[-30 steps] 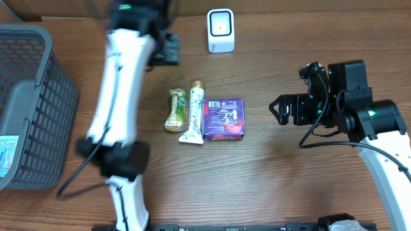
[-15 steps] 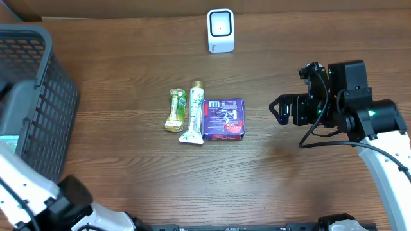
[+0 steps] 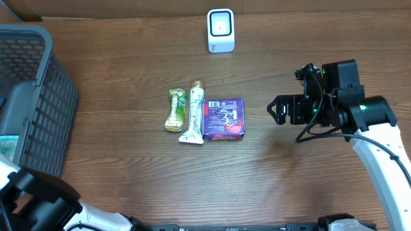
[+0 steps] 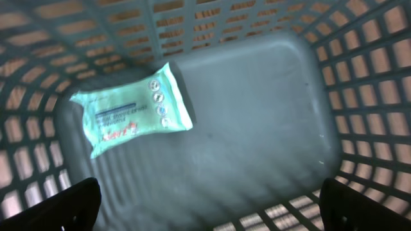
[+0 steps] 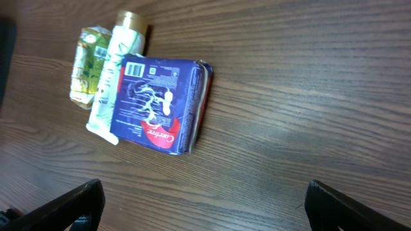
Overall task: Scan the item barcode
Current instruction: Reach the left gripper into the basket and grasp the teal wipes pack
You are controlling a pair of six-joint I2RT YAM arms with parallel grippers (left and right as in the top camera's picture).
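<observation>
In the left wrist view a teal packet [image 4: 131, 109] lies flat on the floor of the grey basket [image 4: 359, 77]. My left gripper [image 4: 215, 212] hangs above it, open, with nothing between its fingers. On the table lie a green-yellow packet [image 3: 174, 109], a white tube [image 3: 194, 112] and a blue pack [image 3: 223, 118], side by side. The blue pack [image 5: 160, 106] shows a white barcode label at its top left corner. To their right my right gripper [image 3: 277, 109] stands open and empty, apart from the pack. The white scanner [image 3: 220, 30] stands at the back.
The grey mesh basket [image 3: 45, 77] fills the left edge of the table, with the teal packet [image 3: 6, 144] showing inside it. The left arm [image 3: 38, 202] reaches up from the bottom left corner. Bare wood lies between the items and the right gripper [image 5: 205, 205].
My left arm swung from beside the scanner to over the basket at the left, and its jaws have gone wide. The right arm edged slightly left.
</observation>
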